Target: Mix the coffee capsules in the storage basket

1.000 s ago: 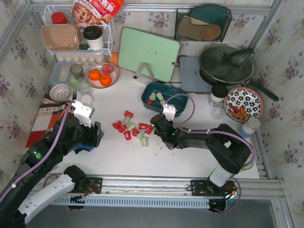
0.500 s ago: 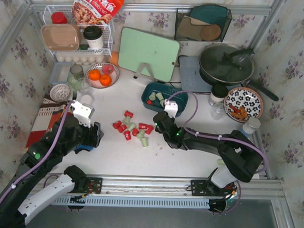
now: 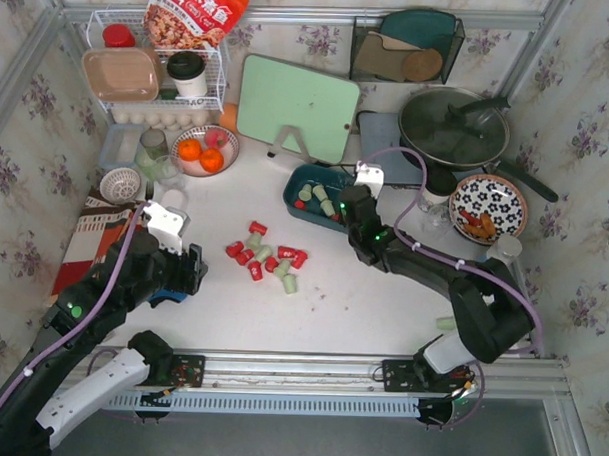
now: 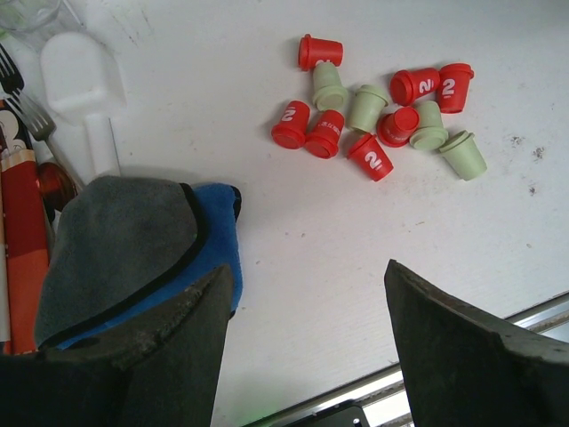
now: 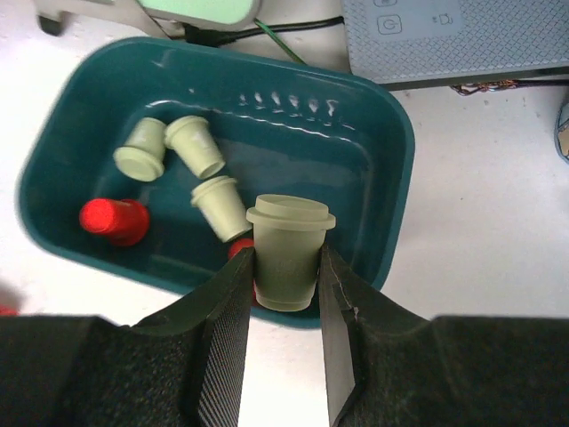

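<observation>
Basket (image 5: pixel 402 169): three green capsules (image 5: pixel 197 148), two red

We see the teal storage basket (image 5: pixel 396 151) holding three pale green capsules (image 5: pixel 197 145) and a red capsule (image 5: pixel 114 220), all on their sides. Another pale green capsule (image 5: pixel 286 245) sits upright, pinched in the right gripper (image 5: pixel 284 271) over the basket's near rim. Eleven loose capsules (image 4: pixel 366 107), seven red and four green, lie clustered on the surface (image 4: pixel 311 249).

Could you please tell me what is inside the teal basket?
The basket holds three pale green capsules and one red capsule. A second red one shows only partly, behind the held green capsule.
</observation>
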